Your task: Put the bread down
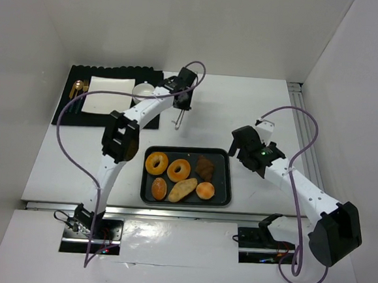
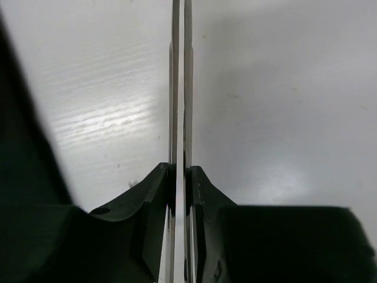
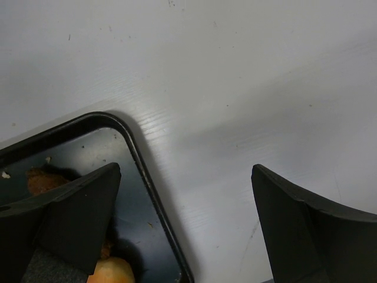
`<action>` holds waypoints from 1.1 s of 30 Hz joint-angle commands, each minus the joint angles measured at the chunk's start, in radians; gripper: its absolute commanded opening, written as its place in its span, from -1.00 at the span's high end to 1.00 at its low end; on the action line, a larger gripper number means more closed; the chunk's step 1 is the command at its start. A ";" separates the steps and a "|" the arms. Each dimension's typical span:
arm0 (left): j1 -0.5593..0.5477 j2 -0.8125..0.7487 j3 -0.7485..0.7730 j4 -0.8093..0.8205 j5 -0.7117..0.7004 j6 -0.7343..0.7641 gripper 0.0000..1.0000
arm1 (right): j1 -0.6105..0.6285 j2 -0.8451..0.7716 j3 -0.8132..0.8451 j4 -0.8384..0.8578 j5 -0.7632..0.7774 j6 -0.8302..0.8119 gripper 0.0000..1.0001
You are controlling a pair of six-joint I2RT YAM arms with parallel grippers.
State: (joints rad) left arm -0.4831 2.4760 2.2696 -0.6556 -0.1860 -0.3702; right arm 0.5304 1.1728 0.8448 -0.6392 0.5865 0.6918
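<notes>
A black tray [image 1: 227,184] in front of the arms holds several breads: two ring donuts [image 1: 156,162], a dark brown piece [image 1: 204,167], a long roll [image 1: 183,189] and two round buns [image 1: 205,191]. My left gripper [image 1: 183,102] is behind the tray, shut on metal tongs [image 1: 177,119] that point down at the bare table. In the left wrist view the tong blades [image 2: 179,88] run nearly together between my fingers [image 2: 147,194]. My right gripper [image 1: 237,142] is open and empty over the tray's far right corner [image 3: 138,159]. A bun [image 3: 112,272] shows under it.
A black placemat [image 1: 67,106] at the back left carries a white square plate [image 1: 111,96], a white bowl [image 1: 144,92] and gold cutlery [image 1: 79,91]. White walls enclose the table on three sides. A metal rail [image 1: 304,134] runs along the right edge.
</notes>
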 commanded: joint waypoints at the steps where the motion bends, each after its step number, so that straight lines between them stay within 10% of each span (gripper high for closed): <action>1: -0.031 -0.313 -0.048 0.048 -0.018 0.056 0.40 | 0.008 -0.044 0.008 0.024 0.022 0.031 -0.98; 13: -0.162 -0.833 -0.582 -0.157 0.137 -0.045 0.11 | 0.008 -0.117 0.007 0.056 0.013 -0.011 -0.98; 33: -0.368 -0.942 -0.673 -0.222 0.116 -0.292 -0.35 | 0.008 -0.156 0.016 0.038 0.021 -0.002 -0.98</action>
State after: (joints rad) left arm -0.8028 1.5208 1.5837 -0.9024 -0.0669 -0.5713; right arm 0.5304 1.0382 0.8444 -0.6312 0.5869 0.6865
